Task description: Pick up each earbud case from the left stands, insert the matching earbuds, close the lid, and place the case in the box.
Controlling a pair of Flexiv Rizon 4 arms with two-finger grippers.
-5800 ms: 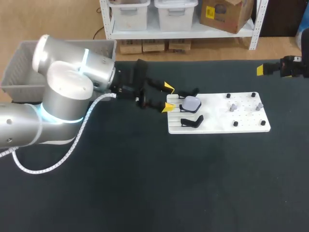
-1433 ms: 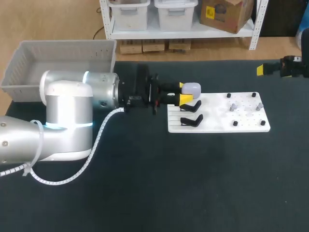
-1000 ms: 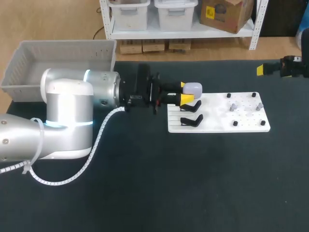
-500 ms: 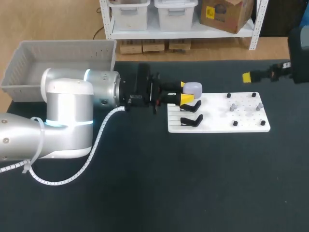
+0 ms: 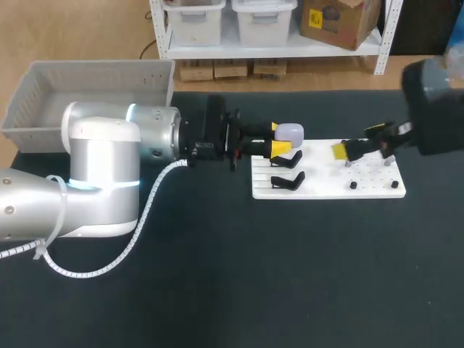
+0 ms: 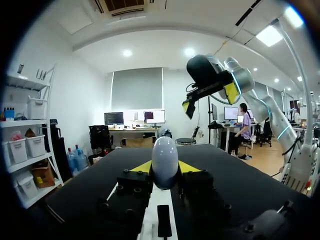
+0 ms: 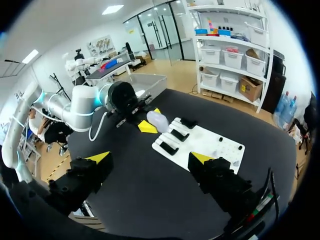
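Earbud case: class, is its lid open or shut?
Shut: the earbud case held by the left gripper shows one smooth closed shell, no raised lid.

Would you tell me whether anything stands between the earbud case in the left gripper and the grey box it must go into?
Nothing loose shows on the table between them. Only the left arm's own body lies between the earbud case, held in the left gripper, and the box.

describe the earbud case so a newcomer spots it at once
Find the white board on the dark table, then its end with the black stands. The earbud case is the pale lilac rounded shell beside them, pinched in the left gripper; the stands are black and angular.
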